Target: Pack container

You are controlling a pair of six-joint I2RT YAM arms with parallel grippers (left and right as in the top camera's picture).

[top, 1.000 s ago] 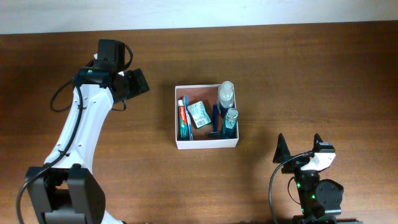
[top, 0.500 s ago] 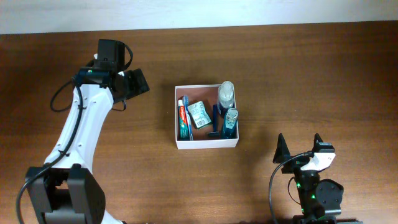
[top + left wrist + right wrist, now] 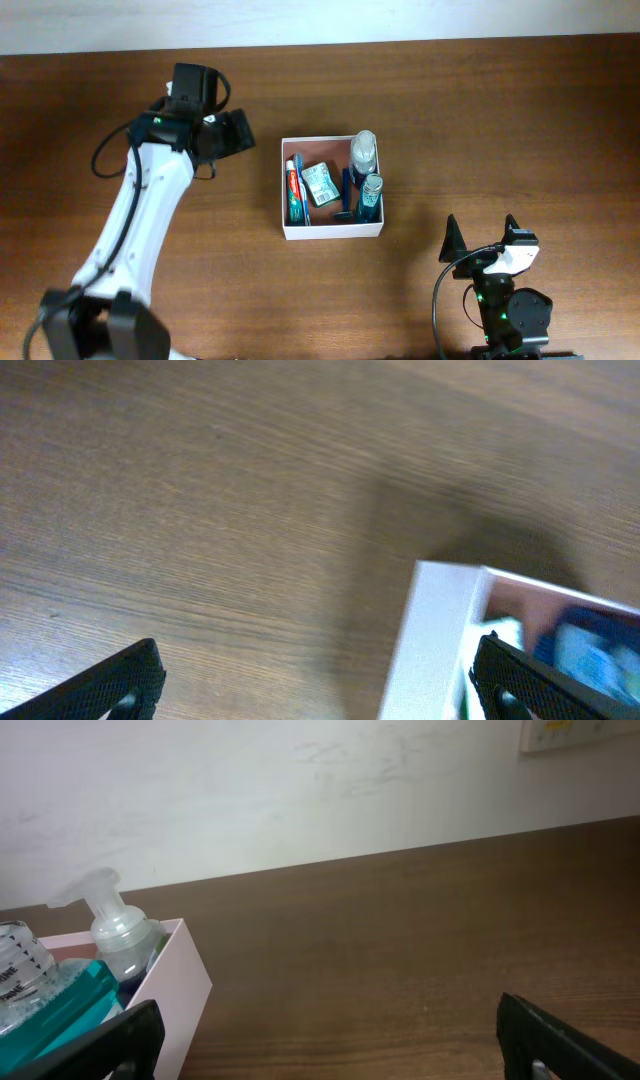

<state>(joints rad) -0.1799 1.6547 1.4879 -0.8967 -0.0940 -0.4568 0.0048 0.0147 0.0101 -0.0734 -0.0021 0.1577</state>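
White-walled container [image 3: 332,232] on wooden table [image 3: 500,120], toothpaste [image 3: 295,190], bottles [image 3: 364,150], packet [image 3: 319,184] inside

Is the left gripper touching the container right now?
Apart. The overhead view shows a strip of bare table between the left gripper and the nearest wall of the container.

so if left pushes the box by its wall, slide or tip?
Probably slides: the container is shallow, wide and flat on the table. Its thin white walls look like card and may flex. The bottles crowd one side, so it might swivel.
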